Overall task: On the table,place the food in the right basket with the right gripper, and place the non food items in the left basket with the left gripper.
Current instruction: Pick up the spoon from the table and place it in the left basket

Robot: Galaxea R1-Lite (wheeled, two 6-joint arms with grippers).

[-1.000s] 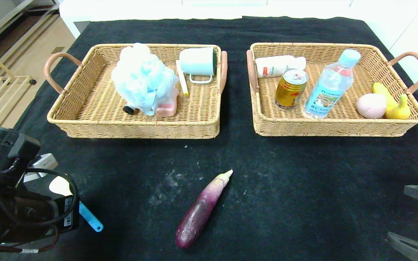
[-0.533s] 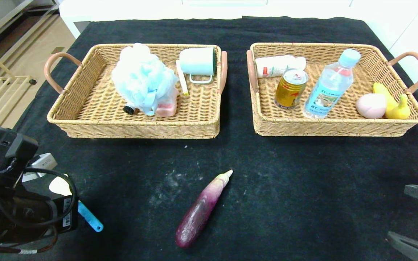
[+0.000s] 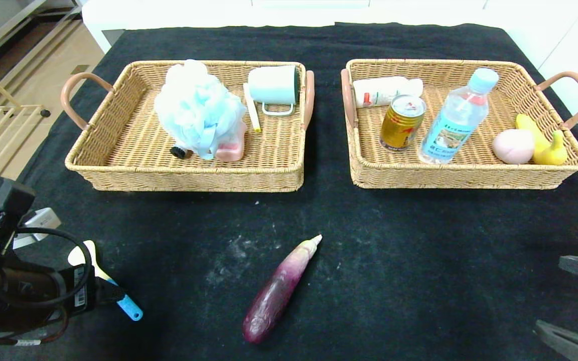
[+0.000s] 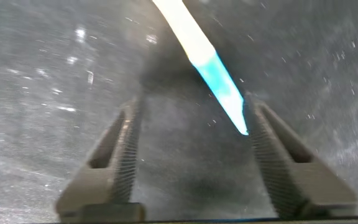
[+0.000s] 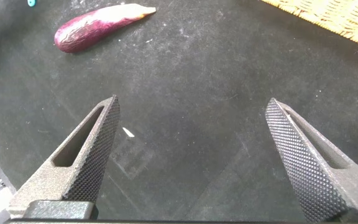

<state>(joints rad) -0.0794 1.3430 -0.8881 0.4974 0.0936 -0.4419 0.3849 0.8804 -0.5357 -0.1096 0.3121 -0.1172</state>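
Black cloth table (image 3: 349, 281) under us, wicker left basket (image 3: 118, 145) with pouf (image 3: 196, 108), right basket (image 3: 469, 173) with can, bottle, peach, banana, our left gripper (image 4: 188, 155) spread around scoop (image 3: 106, 281) handle, eggplant (image 3: 279, 291) loose mid-table, right gripper (image 5: 191, 155) parked wide.

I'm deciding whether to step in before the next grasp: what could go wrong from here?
1. The scoop lies on the table with its blue handle tip beside one finger of the open left end effector, off centre; closing may nudge it instead of gripping.
2. The eggplant lies far from the right end effector, slanted, and may roll when pinched.
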